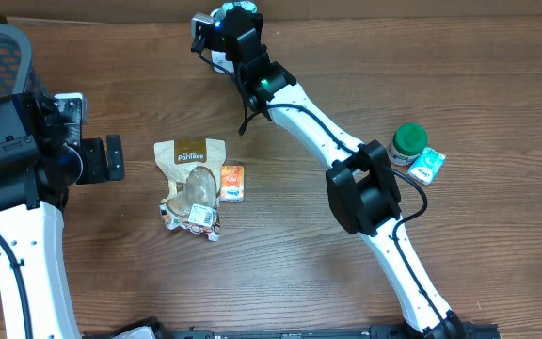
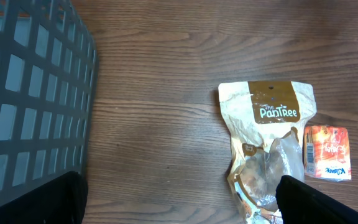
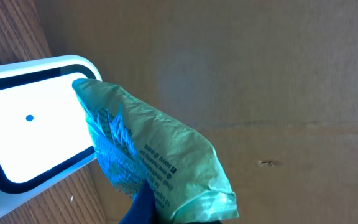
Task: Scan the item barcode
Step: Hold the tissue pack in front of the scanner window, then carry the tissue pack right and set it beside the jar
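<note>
The green packet (image 3: pixel 154 155) is thin, crinkled plastic with small dark print, bunched and creased. It is pinched at its lower end by the right gripper (image 1: pixel 233 17), whose jaws are closed tight on it at the far edge of the table. The packet's upper corner overlaps the face of the scanner (image 3: pixel 30 124), a white, glowing, rounded window in a dark rim with one blue dot on it. Behind both stands a flat brown cardboard wall (image 3: pixel 260 74).

Out on the wood-grain table (image 1: pixel 299 264), well apart from the scanner, lies a glossy tan PanTree pouch (image 1: pixel 189 174) with a clear window and a crumpled lower end. A small orange packet (image 1: pixel 231 182) lies just beside the pouch. On the other side of the right arm stands a green-lidded jar (image 1: pixel 408 143), with a teal and white packet (image 1: pixel 425 166) against it.

The left gripper (image 1: pixel 111 158) hangs near the pouch with its jaws spread wide and nothing between them. A dark plastic grid basket (image 2: pixel 36 93) sits at the table's edge next to the left arm.
</note>
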Controlling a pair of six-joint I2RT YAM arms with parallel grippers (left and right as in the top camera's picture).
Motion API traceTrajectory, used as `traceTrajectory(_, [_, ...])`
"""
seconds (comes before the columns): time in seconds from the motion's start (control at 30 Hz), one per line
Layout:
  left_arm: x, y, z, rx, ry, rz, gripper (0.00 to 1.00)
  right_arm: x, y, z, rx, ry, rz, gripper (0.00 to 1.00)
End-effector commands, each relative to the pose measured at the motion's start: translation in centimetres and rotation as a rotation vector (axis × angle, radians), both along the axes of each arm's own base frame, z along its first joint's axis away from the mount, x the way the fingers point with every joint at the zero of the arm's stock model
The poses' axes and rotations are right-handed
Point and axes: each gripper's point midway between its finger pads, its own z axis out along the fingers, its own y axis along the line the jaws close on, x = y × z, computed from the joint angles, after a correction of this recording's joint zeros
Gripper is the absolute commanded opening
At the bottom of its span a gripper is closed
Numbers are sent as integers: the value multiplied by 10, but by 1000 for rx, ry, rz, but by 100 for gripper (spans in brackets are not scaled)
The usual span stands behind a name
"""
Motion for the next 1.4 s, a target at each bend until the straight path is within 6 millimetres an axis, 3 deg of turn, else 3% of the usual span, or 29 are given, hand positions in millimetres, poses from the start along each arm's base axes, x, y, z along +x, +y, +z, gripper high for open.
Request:
traceTrajectory(0.0, [1,1,5,-1,-13,14,100,-1,3,22,25,-43,-2,4])
traceTrajectory(0.27, [1,1,5,-1,-13,14,99,-1,0,33,70,-51,-23,4])
traceTrajectory(0.4, [1,1,5,-1,-13,14,99,-5,-5,69,241,-74,-54,4])
traceTrajectory(0.5, [1,1,5,-1,-13,14,100,-11,-19,114,400,-101,-84,4])
traceTrajectory(0.7, [1,1,5,-1,-13,14,100,-56,-50,183,676,26,-156,4])
traceTrajectory(0.77, [1,1,5,-1,-13,14,100,-82,-73,206,883,107,-245,4])
traceTrajectory(0.87, [1,1,5,-1,-13,14,99,-119,-111,224,1108,212,-389,4])
traceTrajectory(1.0, [1,1,5,-1,-13,14,100,-167,-152,229,1287,378,-533,4])
traceTrajectory(1.1, [1,1,5,-1,-13,14,100,-203,-182,220,1397,523,-670,4])
traceTrajectory(1.2, [1,1,5,-1,-13,14,100,-232,-208,200,1461,648,-846,4])
traceTrajectory(1.37, [1,1,5,-1,-13,14,100,-260,-237,160,1480,748,-1139,4])
